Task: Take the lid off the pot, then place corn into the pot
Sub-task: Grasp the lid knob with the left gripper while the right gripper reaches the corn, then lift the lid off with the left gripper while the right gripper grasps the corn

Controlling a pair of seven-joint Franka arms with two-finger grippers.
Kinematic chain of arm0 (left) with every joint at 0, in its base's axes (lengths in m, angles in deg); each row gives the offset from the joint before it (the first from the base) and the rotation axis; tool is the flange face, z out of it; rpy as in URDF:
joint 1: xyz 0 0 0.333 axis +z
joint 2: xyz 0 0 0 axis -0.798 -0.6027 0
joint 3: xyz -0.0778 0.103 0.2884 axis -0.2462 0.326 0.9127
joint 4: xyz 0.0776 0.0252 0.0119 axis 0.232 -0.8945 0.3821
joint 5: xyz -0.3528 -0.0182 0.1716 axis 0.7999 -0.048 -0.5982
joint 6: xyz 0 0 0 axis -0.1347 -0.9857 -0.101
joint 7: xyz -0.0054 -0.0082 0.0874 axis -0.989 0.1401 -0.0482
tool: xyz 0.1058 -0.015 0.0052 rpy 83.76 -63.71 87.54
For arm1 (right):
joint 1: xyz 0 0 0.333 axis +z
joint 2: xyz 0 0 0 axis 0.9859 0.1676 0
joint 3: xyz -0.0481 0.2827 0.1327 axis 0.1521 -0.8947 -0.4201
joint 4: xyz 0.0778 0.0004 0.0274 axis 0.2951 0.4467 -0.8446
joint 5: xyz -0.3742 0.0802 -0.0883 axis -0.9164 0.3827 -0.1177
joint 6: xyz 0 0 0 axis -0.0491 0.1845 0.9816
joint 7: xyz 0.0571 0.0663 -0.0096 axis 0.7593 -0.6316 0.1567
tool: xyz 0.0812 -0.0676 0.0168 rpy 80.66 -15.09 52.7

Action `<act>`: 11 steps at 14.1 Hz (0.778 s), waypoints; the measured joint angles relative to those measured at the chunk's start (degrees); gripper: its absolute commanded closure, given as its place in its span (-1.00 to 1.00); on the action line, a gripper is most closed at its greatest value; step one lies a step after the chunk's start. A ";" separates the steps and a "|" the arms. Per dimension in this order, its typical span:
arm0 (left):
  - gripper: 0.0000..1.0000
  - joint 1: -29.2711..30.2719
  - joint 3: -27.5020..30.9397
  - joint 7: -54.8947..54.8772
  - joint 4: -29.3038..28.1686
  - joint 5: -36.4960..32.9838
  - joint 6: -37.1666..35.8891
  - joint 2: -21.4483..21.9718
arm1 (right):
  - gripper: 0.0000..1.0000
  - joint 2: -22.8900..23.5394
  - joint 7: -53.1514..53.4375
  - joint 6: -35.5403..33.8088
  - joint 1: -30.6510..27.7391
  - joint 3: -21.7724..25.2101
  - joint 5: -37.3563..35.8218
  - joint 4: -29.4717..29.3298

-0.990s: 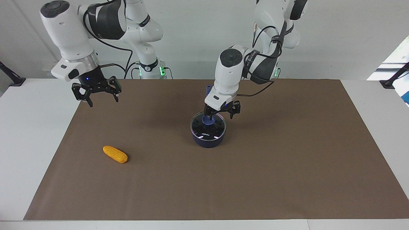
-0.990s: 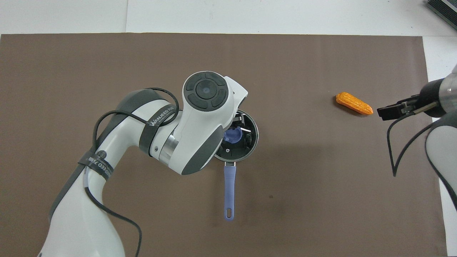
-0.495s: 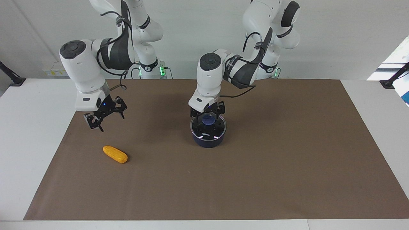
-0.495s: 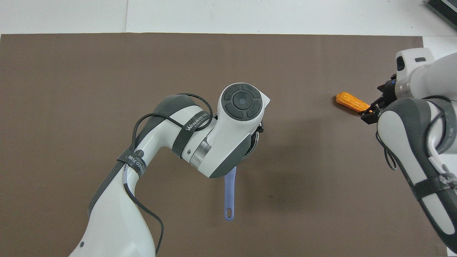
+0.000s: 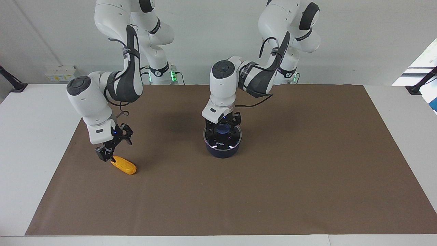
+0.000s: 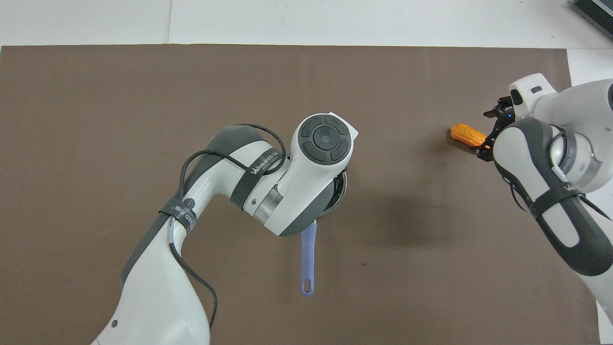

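With the lid [image 5: 222, 135] sitting on the pot [image 5: 223, 149], its blue knob [image 5: 223, 128] between our left gripper [image 5: 222, 128]'s closing fingers, we are hanging our open right gripper [image 5: 110, 155] over the corn [image 5: 123, 165], lying slantwise on the brown mat [image 5: 307, 177] toward the right arm's end from the pot

Your left gripper [image 5: 222, 127] sits on the lid [image 5: 222, 137] atop the pot [image 5: 222, 150]; your right gripper [image 5: 113, 147] reaches the corn [image 5: 124, 166].
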 measured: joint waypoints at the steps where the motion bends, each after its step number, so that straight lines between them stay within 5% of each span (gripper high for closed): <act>1: 0.75 0.00 -0.01 -0.01 -0.06 -0.11 0.11 -0.02 | -1.00 0.66 -1.30 0.37 -0.35 -0.01 0.36 0.00; 3: 0.94 0.01 0.03 -0.02 -0.09 -0.13 0.24 -0.03 | -1.00 1.20 -2.82 1.97 -0.56 -0.01 0.40 0.53; 11: 1.00 0.78 0.97 -0.13 0.32 -0.22 -1.72 2.79 | -1.00 1.73 -4.46 10.59 -0.06 -0.24 0.41 5.13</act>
